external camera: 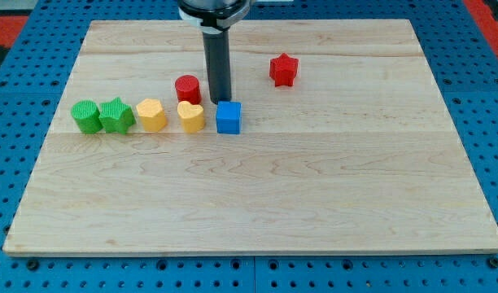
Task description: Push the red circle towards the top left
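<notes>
Just left of my tip, nearly touching, the red circle is parked (no jaws, nothing held), so it could easily get shoved straight left or clipped into the yellow heart below if contact isn't made lower-right.

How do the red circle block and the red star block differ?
Shape: the red circle block is a round cylinder; the red star block has points. Position: the circle sits just left of my tip, above the block row; the star stands alone toward the view's upper right. Both are red and rest on the wooden board.
</notes>
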Controlling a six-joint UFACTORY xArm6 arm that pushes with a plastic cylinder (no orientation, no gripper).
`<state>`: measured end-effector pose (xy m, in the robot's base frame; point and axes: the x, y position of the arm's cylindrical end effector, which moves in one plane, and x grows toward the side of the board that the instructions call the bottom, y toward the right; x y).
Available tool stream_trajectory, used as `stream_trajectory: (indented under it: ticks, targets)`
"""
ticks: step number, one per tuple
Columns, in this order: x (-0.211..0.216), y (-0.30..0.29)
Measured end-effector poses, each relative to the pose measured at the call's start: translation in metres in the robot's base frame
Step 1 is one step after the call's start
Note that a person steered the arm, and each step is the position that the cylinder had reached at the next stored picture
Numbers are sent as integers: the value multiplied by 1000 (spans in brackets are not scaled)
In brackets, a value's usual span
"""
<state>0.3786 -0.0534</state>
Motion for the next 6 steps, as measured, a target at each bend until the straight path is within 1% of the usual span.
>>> stream_trajectory:
  ticks: [1, 3, 4, 5, 6]
  targets:
    - [0, -30]
    - [-35, -83]
    - [-40, -94]
    - [-81, -73]
    - [-85, -41]
